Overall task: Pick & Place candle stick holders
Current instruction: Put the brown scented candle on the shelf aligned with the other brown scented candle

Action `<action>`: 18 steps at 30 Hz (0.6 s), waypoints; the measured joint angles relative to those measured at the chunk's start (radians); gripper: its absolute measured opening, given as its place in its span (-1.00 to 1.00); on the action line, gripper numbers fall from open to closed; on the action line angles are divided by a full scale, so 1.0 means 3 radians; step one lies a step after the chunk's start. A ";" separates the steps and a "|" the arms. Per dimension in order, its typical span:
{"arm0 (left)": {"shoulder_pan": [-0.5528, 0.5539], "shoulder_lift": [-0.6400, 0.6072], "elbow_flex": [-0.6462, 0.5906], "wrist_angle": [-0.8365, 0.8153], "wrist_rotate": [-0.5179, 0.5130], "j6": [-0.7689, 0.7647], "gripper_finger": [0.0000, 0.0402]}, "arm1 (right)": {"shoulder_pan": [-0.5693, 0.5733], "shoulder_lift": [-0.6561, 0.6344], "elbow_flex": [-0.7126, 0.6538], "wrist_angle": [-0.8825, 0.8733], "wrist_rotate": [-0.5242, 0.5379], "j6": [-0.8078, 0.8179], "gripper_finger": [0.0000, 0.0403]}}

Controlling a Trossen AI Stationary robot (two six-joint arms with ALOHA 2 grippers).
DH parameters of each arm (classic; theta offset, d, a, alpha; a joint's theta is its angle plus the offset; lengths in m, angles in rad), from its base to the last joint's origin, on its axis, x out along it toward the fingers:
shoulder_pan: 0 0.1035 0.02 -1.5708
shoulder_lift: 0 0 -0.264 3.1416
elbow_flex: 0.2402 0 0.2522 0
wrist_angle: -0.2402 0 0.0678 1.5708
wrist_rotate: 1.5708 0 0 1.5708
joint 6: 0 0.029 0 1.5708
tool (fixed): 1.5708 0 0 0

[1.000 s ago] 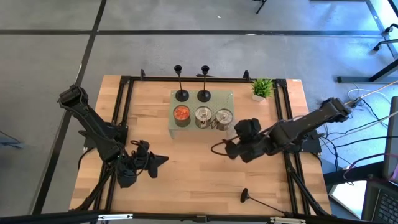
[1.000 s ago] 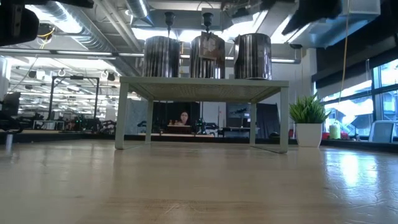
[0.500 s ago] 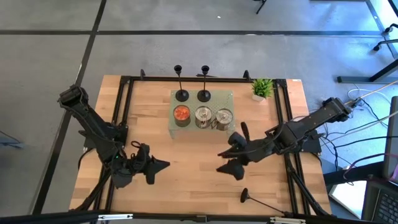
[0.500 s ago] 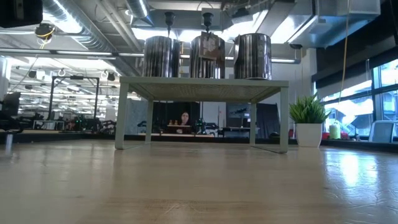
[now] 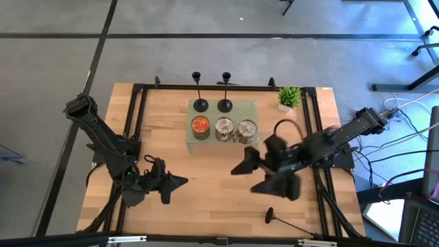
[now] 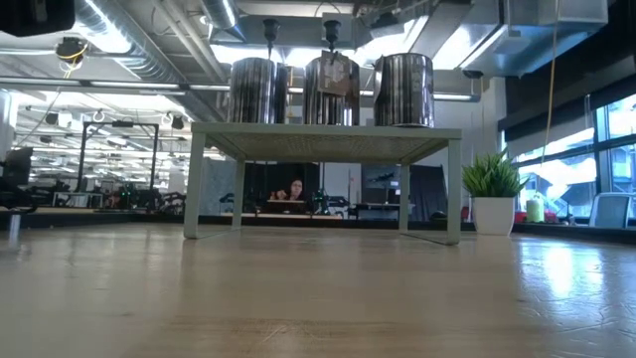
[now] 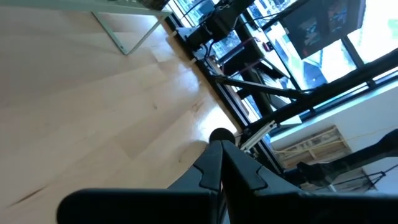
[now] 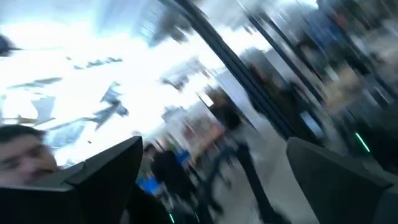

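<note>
While two candle stick holders stand upright on the small raised stand, the third candle stick holder lies on its side, alone on the bare wood at the table's near edge. Its round base sits just beyond and below the right gripper, stem running away toward that arm's own side. Jaws spread wide and empty, the right gripper is the nearer. The left gripper, pinched shut, waits well apart.
</note>
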 joint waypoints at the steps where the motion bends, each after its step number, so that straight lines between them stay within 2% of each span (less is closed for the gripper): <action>1: 0.0000 0.0000 0.0000 0.0037 0.0002 0.0032 -0.99 | -0.0013 0.0000 0.0000 0.0193 -0.0040 -0.0103 0.99; 6: 0.0000 0.0000 0.0000 0.0198 -0.0005 0.0185 -0.99 | -0.0054 0.0004 0.0000 0.1116 -0.0329 -0.0882 0.99; 9: 0.0000 0.0000 0.0000 0.0280 -0.0018 0.0251 -0.99 | -0.0033 -0.0004 0.0001 0.1597 -0.0342 -0.1158 0.99; 13: 0.0000 0.0000 0.0000 0.0341 -0.0032 0.0261 -0.99 | 0.0014 0.0003 0.0001 0.1960 -0.0340 -0.1432 0.99; 18: 0.0000 0.0000 0.0000 0.0479 -0.0035 0.0327 -0.99 | 0.0076 0.0006 0.0031 0.1950 -0.0333 -0.1466 0.99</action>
